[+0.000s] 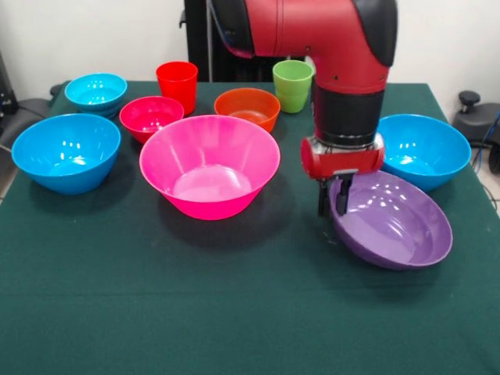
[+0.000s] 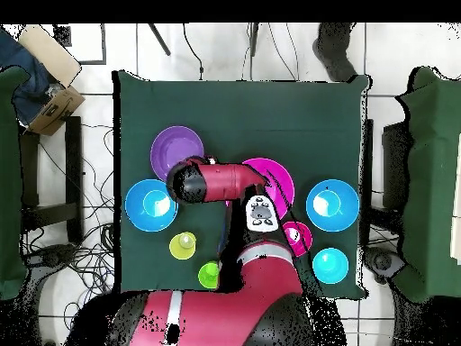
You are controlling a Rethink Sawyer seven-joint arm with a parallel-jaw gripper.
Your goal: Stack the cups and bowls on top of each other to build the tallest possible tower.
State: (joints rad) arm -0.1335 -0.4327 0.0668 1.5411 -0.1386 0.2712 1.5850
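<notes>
My gripper is shut on the near-left rim of the wide purple bowl, one finger inside and one outside. The bowl is tilted, with the gripped side raised. The large pink bowl stands alone at the table's middle, to the left of the gripper. A blue bowl sits just behind the purple one, and another blue bowl is at the far left. The cyan bowl, magenta-red bowl, orange bowl, red cup and green cup stand in the back row. The yellow cup shows only from overhead.
The green table cloth stretches wide in front of the bowls. In the overhead view my arm covers part of the pink bowl and hides the gripper. Chairs and cables lie around the table.
</notes>
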